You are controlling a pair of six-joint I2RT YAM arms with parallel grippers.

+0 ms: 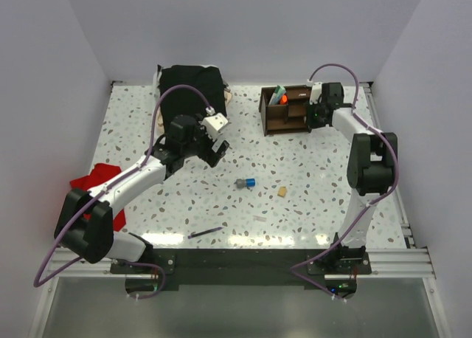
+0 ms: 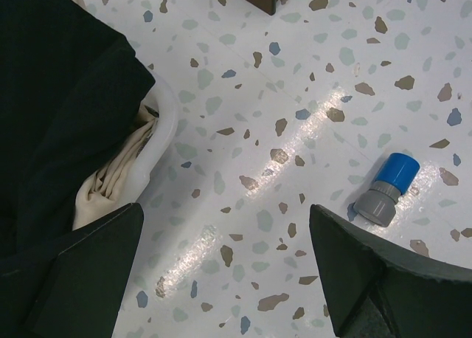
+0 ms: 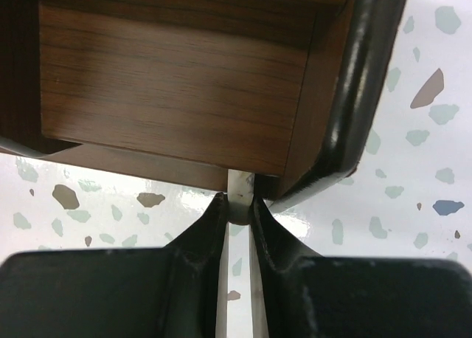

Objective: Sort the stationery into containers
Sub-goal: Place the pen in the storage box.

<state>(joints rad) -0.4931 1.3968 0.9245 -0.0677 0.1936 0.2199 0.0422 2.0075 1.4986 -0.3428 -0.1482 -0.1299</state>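
Note:
The dark brown wooden organiser (image 1: 286,111) stands at the back right, with a pale green pen and an orange-capped marker (image 1: 277,96) standing in it. My right gripper (image 1: 314,111) is at its right side. In the right wrist view it (image 3: 239,204) is shut on a thin white pen (image 3: 240,187), whose end meets the organiser's lower edge (image 3: 177,94). My left gripper (image 1: 215,152) is open and empty above bare table (image 2: 225,264). The blue-grey sharpener (image 2: 387,189) lies just beyond its right finger (image 2: 369,271) and shows from above (image 1: 245,183). The tan eraser (image 1: 282,192) and a dark pen (image 1: 205,233) lie on the table.
A black cloth (image 1: 190,87) with a cream fold under it (image 2: 118,168) lies at the back left, beside my left finger. A red cloth (image 1: 92,179) lies at the left edge. A glossy black bar (image 3: 361,80) runs along the organiser's right side.

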